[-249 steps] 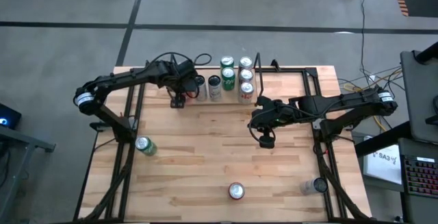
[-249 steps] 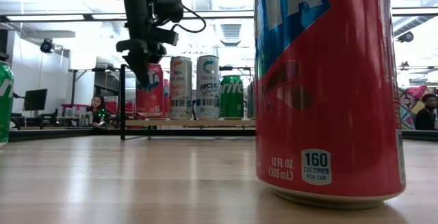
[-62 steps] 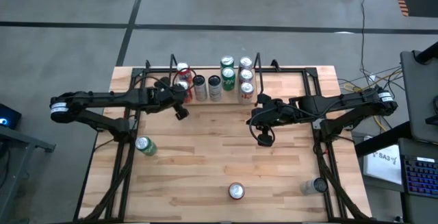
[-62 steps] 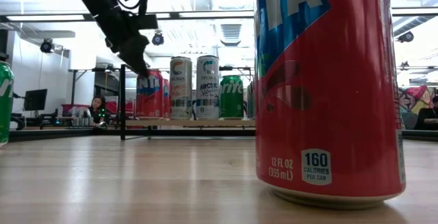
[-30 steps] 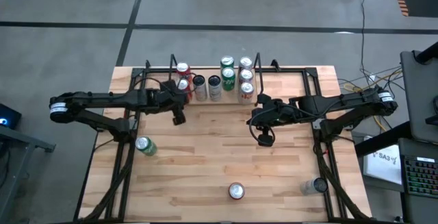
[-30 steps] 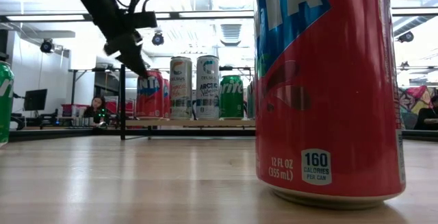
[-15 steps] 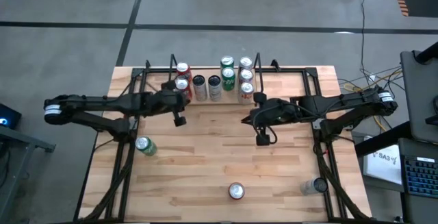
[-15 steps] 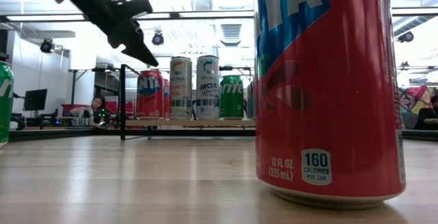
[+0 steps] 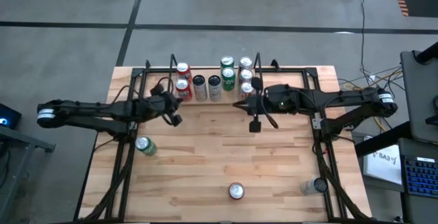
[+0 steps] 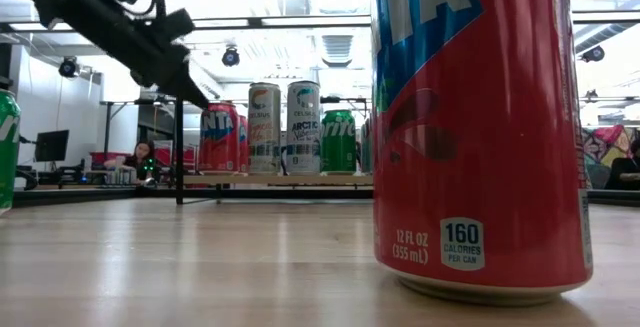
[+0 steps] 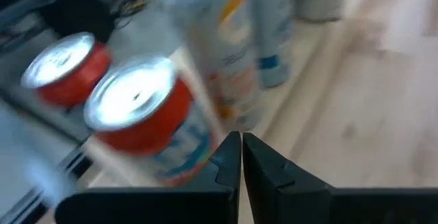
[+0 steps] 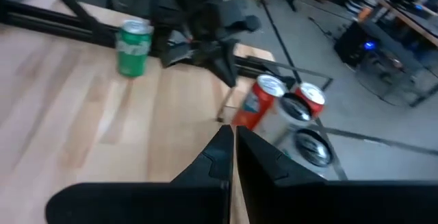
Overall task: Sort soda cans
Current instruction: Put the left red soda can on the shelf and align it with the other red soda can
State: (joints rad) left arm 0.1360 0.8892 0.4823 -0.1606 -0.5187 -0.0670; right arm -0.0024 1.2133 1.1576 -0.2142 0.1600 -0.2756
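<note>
Several soda cans stand upright in a cluster at the table's far edge: two red, two dark-and-silver, two green and three silver. Three loose cans stand apart: green at the left, red at the near edge, silver at the near right. My left gripper hangs shut just on the near side of the red cans, touching nothing. My right gripper hangs shut over the table's middle, on the near side of the silver cans.
A black frame runs along the table's far edge and down both sides. Bare wood lies between the far cluster and the three loose cans. The red near-edge can fills the right half of the low view.
My left arm has moved slightly toward the table's near edge, and its gripper has tipped up toward level beside the red cans. My right gripper has risen, gone toward the far cluster and tipped from pointing down toward level. The left has closed; the right stays shut. No can has moved.
</note>
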